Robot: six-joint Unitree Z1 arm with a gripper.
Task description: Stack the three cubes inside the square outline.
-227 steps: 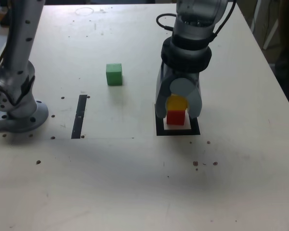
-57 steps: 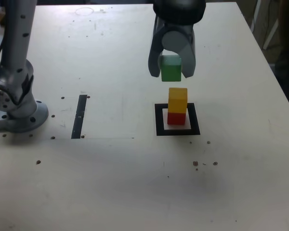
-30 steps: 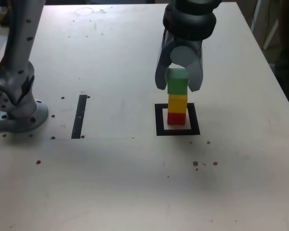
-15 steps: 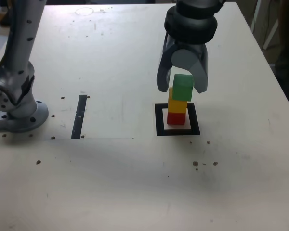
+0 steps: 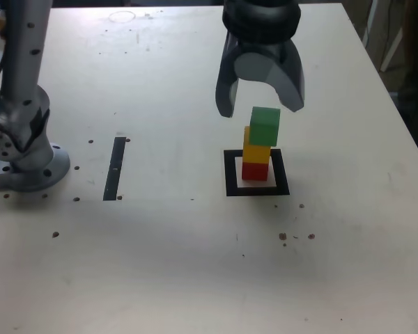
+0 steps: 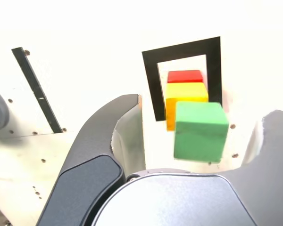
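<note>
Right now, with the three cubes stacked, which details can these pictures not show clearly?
- Exterior view: how far the green cube overhangs the yellow cube toward the back; the cubes hide it.
- Wrist view: the red cube shows only a thin strip behind the yellow one, so its footing in the square outline is hidden.
- Wrist view: the open end effector has its outer finger cut off by the picture edge.
- Wrist view: the far table is washed out by glare.

red cube (image 6: 184,76) mostly behind yellow cube (image 6: 186,94)
</note>
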